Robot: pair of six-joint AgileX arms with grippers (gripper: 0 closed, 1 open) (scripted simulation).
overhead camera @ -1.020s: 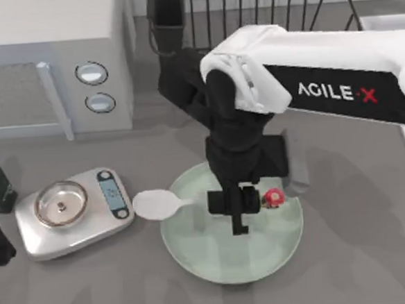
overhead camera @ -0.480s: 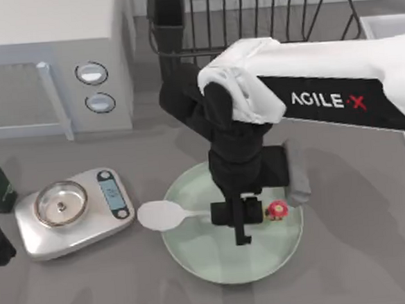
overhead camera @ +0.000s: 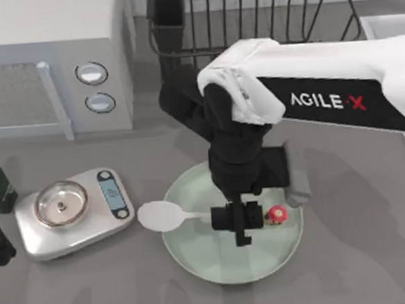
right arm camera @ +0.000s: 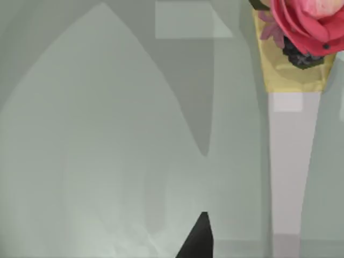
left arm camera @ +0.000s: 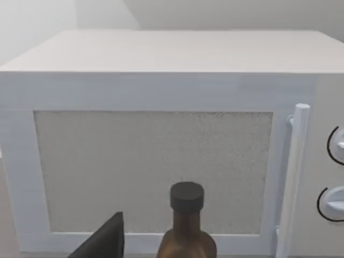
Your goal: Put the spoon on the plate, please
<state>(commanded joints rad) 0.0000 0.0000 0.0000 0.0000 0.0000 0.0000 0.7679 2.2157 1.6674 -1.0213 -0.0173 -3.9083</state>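
Right tool (overhead camera: 240, 222) hangs over the plate (overhead camera: 196, 257), near the bench's front edge, about midway along it. It's over the spoon (overhead camera: 162, 215) at mid-handle, not clamped on it; the black fingers hide that part of the handle. The spoon's white bowl sticks out past the plate's left rim, toward the scale (overhead camera: 71, 210). Its red spotted knob (overhead camera: 276, 214) shows just right of the tool, over the plate. The spoon rests on the plate.

The right arm covers the plate's back rim and part of the rack (overhead camera: 248, 13) at the bench's back edge. The right wrist view gives pale green surface, one dark fingertip (right arm camera: 198, 239) cut off at the frame edge, and a pink flower-like shape, hard to make out.

Left arm is parked at the bench's left edge, tool state can't be told. Its wrist view faces the microwave (left arm camera: 161, 134), with a brown bottle (left arm camera: 187, 226) in front, body cut off.
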